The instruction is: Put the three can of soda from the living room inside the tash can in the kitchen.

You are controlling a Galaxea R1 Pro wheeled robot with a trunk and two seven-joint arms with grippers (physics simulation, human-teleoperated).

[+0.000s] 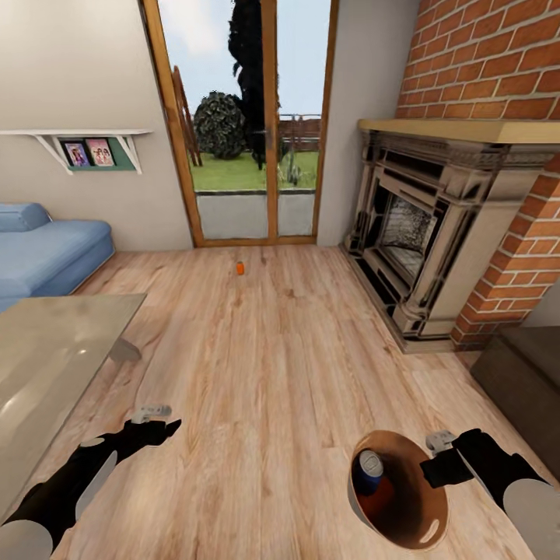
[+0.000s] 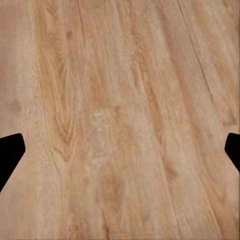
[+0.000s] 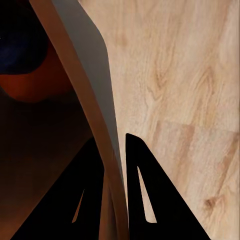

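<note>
Distance is what the next move turns on: the last orange soda can (image 1: 240, 268) stands upright on the wooden floor (image 1: 264, 365) far ahead of the robot, just short of the glass patio door (image 1: 247, 117), well apart from both arms. It lies almost straight ahead, a little to the left of centre, so the free left arm looks the slightly better placed of the two; but neither can reach it from here, and I judge the base must drive forward first.

The left gripper (image 1: 159, 420) hangs low over bare floor beside the glass coffee table (image 1: 54, 358). Its fingers (image 2: 11, 150) show at the two edges of the left wrist view, spread wide with nothing between them.

The right gripper (image 1: 432, 465) pinches the rim of the trash can (image 1: 435, 521), one finger (image 3: 150, 200) outside the wall and the other inside, pressed together on it. The bin hangs at the robot's right, tilted so that its brown inside shows. Inside it lie a blue soda can (image 1: 369, 470), silver top up, and under it an orange can (image 1: 379, 502), so two of the three seem already collected.

Since the far can stands upright, a level approach from the side should suit it.
</note>
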